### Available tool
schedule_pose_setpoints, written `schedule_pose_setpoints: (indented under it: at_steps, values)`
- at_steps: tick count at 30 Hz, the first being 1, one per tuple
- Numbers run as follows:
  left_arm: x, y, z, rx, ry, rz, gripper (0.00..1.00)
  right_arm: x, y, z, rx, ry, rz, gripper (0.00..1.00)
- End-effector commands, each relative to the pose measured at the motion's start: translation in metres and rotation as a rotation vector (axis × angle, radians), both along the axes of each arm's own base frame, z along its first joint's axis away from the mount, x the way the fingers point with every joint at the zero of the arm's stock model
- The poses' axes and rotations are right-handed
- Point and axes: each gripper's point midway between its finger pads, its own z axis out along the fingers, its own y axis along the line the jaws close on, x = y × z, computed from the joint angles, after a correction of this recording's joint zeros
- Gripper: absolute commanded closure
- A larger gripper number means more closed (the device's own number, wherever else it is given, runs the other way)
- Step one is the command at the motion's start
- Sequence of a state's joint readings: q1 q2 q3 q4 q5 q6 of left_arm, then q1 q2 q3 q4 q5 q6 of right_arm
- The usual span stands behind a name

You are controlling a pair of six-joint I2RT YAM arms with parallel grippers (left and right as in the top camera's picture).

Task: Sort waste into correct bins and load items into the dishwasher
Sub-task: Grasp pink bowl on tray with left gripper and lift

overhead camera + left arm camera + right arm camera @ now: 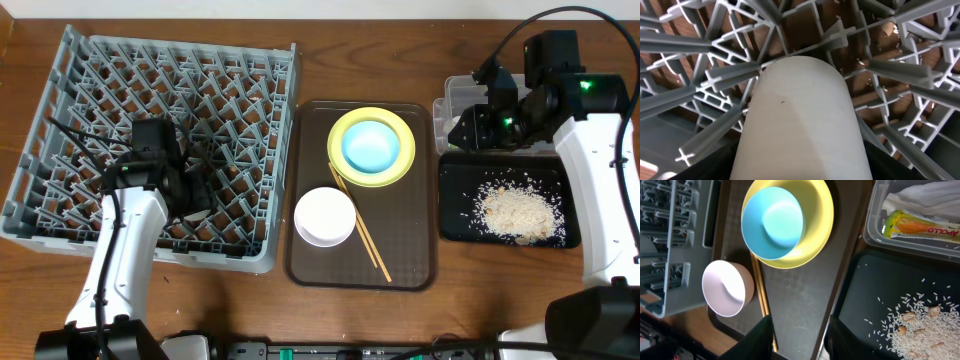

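So, the right gripper (472,125) hangs over the tub (455,95) with its fingers (757,340) partly open and nothing between them. In the wrist view the tub (875,225) lies ahead of that hand and off to one side, holding the napkin (935,195) and the sachet (920,227). Just beside the fingertips on that same side sits the black tray (860,290) with the rice (925,330) scattered in it. Straight under and ahead of the gripper (800,337) is the brown tray (795,295). On it are the plate (815,235), with the blue bowl (772,222) sitting in it, then the white bowl (725,287) and the chopsticks (760,290) lying between the two bowls, close to the other finger.

Well apart from all that, the left gripper (190,180) is low over the rack (60,120). Its camera is filled by a white rounded thing (800,125) directly in front of the hand, with rack pegs (900,70) fanning out around and beyond it. I cannot tell whether that hand is clamped on it or released, since its fingers do not show clearly.
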State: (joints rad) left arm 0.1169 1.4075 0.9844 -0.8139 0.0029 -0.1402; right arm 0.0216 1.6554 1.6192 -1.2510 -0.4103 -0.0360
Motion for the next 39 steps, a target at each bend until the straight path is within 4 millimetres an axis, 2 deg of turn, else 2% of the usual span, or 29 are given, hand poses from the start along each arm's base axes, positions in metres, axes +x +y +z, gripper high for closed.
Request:
schedule_pose_setpoints:
  at_steps: [1,4,5,8,10,11,13,16,19,22,26,29,32,39]
  values:
    - [0.008,0.005,0.011,0.022,-0.04,-0.001,0.14,0.001,-0.002,0.007,-0.006,-0.022,0.007,0.61]
    - [0.017,0.006,0.029,0.028,-0.094,0.0,0.08,0.0,-0.002,0.007,-0.006,-0.02,0.006,0.52]
    - [0.019,0.006,0.037,0.03,-0.114,0.0,0.05,0.0,-0.002,0.007,-0.006,-0.019,0.006,0.52]
    - [0.024,0.002,0.058,0.018,-0.173,-0.008,0.04,-0.001,-0.002,0.007,-0.005,-0.016,0.006,0.66]
    - [0.028,-0.016,0.071,-0.057,-0.231,-0.051,0.03,0.0,-0.002,0.007,-0.006,-0.017,0.006,0.66]
    - [0.03,-0.029,0.077,-0.105,-0.257,-0.084,0.03,0.0,-0.003,0.006,-0.011,-0.017,0.004,0.6]
    - [0.032,-0.056,0.087,-0.184,-0.299,-0.161,0.03,0.001,-0.011,0.004,-0.039,-0.015,-0.017,0.57]
    - [0.03,-0.093,0.09,-0.214,-0.306,-0.275,0.03,0.004,-0.04,-0.002,-0.143,0.019,-0.169,0.54]
    - [0.024,-0.13,0.087,-0.23,-0.289,-0.393,0.03,0.005,-0.063,-0.005,-0.206,0.041,-0.3,0.51]
    - [0.017,-0.172,0.082,-0.25,-0.272,-0.523,0.03,0.006,-0.068,-0.005,-0.199,0.04,-0.317,0.3]
    - [0.005,-0.223,0.072,-0.281,-0.252,-0.678,0.02,0.006,-0.067,-0.005,-0.2,0.041,-0.316,0.29]
    - [-0.005,-0.258,0.057,-0.278,-0.221,-0.778,0.11,0.006,-0.067,-0.005,-0.2,0.04,-0.316,0.28]
    - [-0.011,-0.276,0.034,-0.234,-0.172,-0.833,0.14,0.006,-0.067,-0.005,-0.2,0.04,-0.316,0.27]
    - [-0.027,-0.3,-0.025,-0.178,-0.027,-0.905,0.18,0.006,-0.067,-0.005,-0.2,0.04,-0.316,0.27]
